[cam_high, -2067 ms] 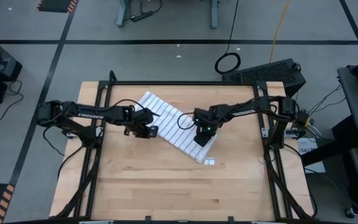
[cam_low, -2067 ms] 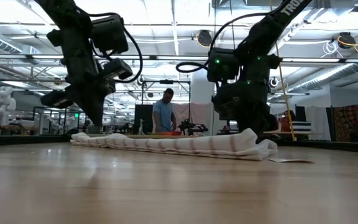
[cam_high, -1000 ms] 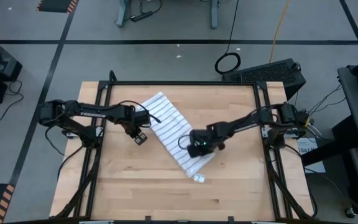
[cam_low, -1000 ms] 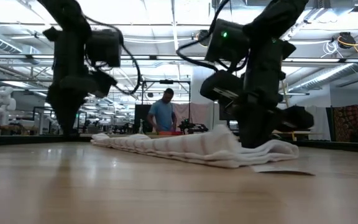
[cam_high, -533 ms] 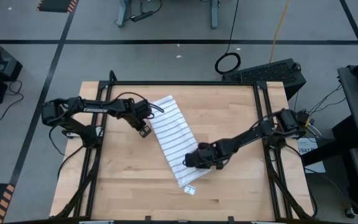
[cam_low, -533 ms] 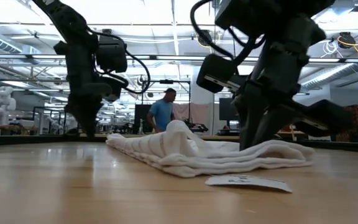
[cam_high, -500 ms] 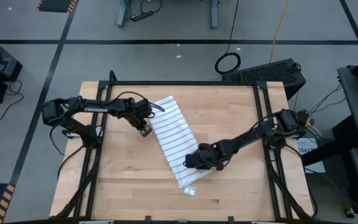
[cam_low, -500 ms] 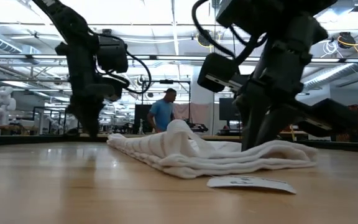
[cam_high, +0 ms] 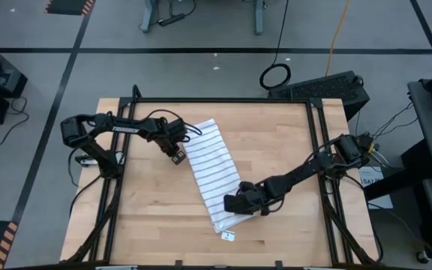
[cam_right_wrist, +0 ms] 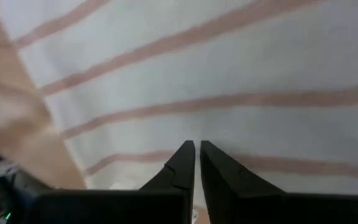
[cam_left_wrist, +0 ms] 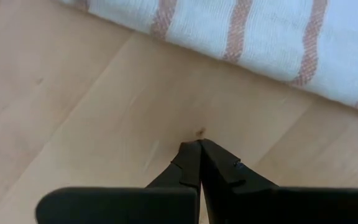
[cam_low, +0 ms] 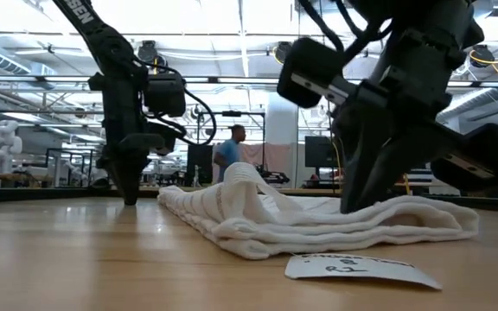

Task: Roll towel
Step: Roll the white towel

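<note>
The towel (cam_high: 212, 169), white with narrow dark stripes and folded into a long strip, lies slantwise across the table from far left to near right. Its small white tag (cam_high: 227, 235) lies flat on the wood at the near end. In the low view the towel (cam_low: 318, 226) is bunched, with a raised hump (cam_low: 242, 180). My left gripper (cam_high: 177, 158) is shut, its tips at the bare wood (cam_left_wrist: 197, 144) just beside the towel's far left edge (cam_left_wrist: 260, 43). My right gripper (cam_high: 231, 204) is shut, down on the towel's near part. My right gripper presses its shut fingertips (cam_right_wrist: 185, 155) down on the top of the towel's near part (cam_right_wrist: 229, 124), a little in from the near end. The fingers come slanting down from the table's right side. The towel lies on the table under them, rumpled behind the tips (cam_low: 422, 220).
Black frame rails (cam_high: 223, 100) run along the table's far and side edges. Bare wood (cam_high: 148, 217) lies near left and far right of the towel. A person (cam_low: 230, 160) stands far off in the room behind the table.
My right gripper has gone toward the table's near edge and a little left, dragging the towel's near end and tag along the wood. The towel has turned steeper and bunched into a hump. My left gripper has gone a little toward the far right, staying shut beside the towel.
</note>
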Robot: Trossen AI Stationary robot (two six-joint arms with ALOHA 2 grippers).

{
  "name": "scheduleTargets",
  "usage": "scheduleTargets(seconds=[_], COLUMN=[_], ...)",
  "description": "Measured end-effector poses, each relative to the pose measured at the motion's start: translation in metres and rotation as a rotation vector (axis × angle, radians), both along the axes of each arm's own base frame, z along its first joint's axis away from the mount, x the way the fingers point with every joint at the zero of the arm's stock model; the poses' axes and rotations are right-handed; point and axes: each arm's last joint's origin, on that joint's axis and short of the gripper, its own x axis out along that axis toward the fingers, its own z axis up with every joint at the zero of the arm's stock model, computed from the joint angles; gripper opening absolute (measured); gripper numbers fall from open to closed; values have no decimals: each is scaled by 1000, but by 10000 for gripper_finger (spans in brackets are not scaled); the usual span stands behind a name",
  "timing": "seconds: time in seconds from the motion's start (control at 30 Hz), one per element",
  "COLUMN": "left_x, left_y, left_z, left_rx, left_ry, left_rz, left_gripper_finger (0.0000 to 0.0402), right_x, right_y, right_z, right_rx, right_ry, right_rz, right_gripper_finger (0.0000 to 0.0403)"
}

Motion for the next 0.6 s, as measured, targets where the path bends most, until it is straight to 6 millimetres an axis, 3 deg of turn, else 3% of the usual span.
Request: scheduleTargets(seconds=[0.6], left_x=[20], left_y=[10], left_z=[18], left_rx=[51], left_ry=[-89], left_rz=[-45], left_gripper_finger=[6], right_x=[16], right_y=[9], right_z=[34], right_rx=[13], right_ry=[-150], right_rz=[185], right_gripper_finger=[18])
